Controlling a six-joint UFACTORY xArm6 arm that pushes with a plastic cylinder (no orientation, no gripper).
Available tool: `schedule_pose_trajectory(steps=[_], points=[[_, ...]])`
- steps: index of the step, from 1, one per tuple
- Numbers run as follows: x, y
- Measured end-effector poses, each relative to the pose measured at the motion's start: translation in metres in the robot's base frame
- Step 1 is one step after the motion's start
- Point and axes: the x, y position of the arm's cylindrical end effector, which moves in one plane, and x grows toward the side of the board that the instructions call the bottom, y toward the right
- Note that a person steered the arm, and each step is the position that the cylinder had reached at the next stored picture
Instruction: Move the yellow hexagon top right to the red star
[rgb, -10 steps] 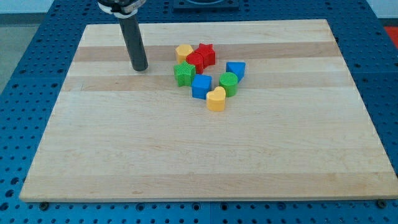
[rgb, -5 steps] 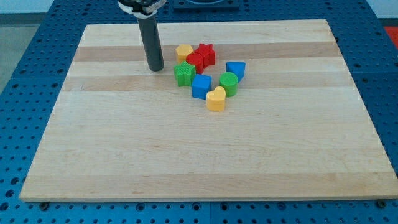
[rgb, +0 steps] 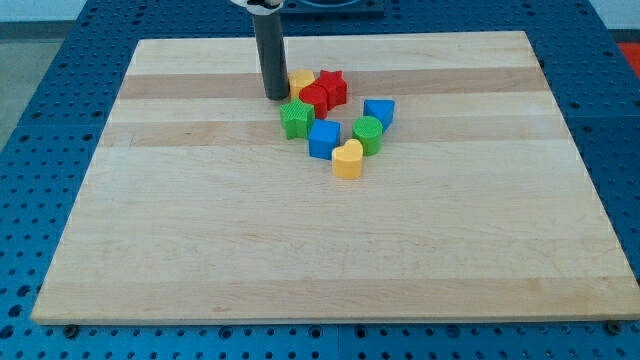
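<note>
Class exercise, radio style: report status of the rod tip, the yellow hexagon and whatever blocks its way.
My tip at yellow hexagon's left edge. Hexagon left of red star. Second red block touching both, crowding the route.

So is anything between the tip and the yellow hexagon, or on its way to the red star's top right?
Nothing separates my tip from the yellow hexagon, just right of it. The red star and another red block sit on the hexagon's right, blocking a straight push.

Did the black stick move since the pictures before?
Yes. My tip slid toward the view's right along the board, and now sits right beside the yellow hexagon, on its left. The hexagon shifted slightly right; the other blocks stayed put.
</note>
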Motion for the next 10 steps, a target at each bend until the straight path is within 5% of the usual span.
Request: schedule_pose_trajectory(steps=[5, 10], points=[[-0.044, 0.023], [0.008, 0.002]])
